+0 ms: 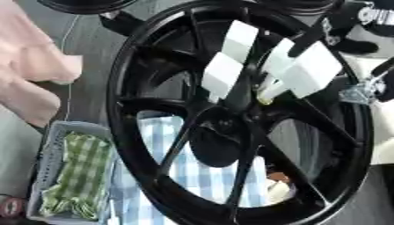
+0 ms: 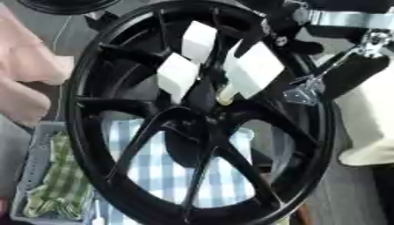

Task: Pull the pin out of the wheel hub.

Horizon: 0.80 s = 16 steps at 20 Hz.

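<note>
While the big black spoked alloy wheel (image 1: 238, 114) lies flat and fills nearly the whole view, the robot's right hand (image 2: 231, 61) comes in from about 1 o'clock and sits right over the hub area. Its white blocky fingers (image 1: 311, 70) are spread across the spokes just above the dark round hub centre (image 1: 219, 140) — two of them toward 11 o'clock, a bigger one toward 1 o'clock. A small pale yellowish pin (image 1: 265, 97) pokes out below that bigger finger, right at the hub's upper edge, and the finger looks to be touching it, but I can't tell whether the hand is actually clamped on it or just resting there.

Under the wheel, through the spokes at 6 o'clock, there's a blue-and-white checked cloth (image 1: 200, 176). At 8 o'clock sits a grey plastic basket (image 1: 54, 145) with a green checked cloth (image 1: 81, 176) in it. A pink fabric shape (image 1: 31, 70) takes up the 9 to 10 o'clock edge. The left hand doesn't show.
</note>
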Motion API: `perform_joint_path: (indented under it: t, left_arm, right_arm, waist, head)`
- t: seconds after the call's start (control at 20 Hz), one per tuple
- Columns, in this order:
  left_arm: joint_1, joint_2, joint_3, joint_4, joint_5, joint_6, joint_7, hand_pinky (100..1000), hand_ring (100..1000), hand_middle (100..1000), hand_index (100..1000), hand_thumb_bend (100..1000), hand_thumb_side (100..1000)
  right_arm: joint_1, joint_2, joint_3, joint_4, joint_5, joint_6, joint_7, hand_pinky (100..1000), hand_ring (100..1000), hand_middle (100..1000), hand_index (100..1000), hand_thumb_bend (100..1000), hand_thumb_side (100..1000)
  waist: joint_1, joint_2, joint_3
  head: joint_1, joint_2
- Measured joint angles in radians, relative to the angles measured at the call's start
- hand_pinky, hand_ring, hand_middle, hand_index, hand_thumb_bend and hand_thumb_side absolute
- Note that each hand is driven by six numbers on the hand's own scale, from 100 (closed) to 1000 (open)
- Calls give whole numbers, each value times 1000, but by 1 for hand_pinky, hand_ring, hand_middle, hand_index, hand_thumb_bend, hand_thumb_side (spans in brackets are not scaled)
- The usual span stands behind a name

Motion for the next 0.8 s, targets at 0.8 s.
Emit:
perform_joint_path:
  t: [0.8]
  left_arm:
    - [27,0,18,0,-3,0,17,869,704,667,789,170,778]
  right_arm:
    - [193,-120,-204,0,-181,16,-131,118,113,401,492,100,100]
  waist:
    - [35,-39,-95]
  head:
    - [54,18]
